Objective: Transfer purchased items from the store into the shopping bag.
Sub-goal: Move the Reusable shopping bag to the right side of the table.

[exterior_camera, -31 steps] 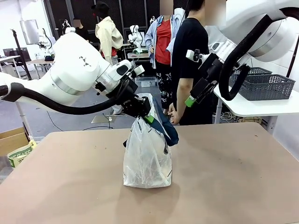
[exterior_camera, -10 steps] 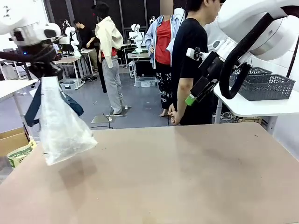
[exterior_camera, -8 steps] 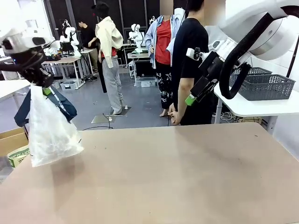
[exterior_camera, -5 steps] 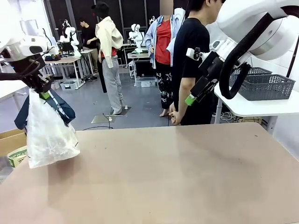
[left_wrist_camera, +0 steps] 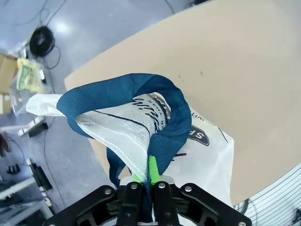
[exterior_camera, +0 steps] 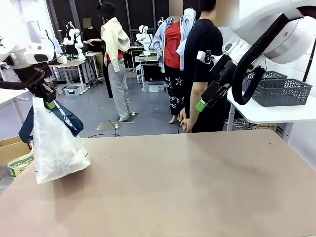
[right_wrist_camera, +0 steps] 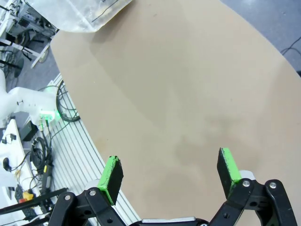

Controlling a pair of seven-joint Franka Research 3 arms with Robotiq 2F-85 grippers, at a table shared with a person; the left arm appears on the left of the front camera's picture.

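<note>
Left jaws clamp the shopping bag (left_wrist_camera: 155,122), whose print perhaps ends "SP"; right jaws gape empty.

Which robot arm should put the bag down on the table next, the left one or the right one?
Probably the left. The left gripper is already shut on the shopping bag by its blue handle, hanging it over the table's left edge. The right gripper is open, holding nothing, far off.

left pincer (left_wrist_camera: 146,181) clamped tight (raised high); right pincer (right_wrist_camera: 171,172) spread wide.
</note>
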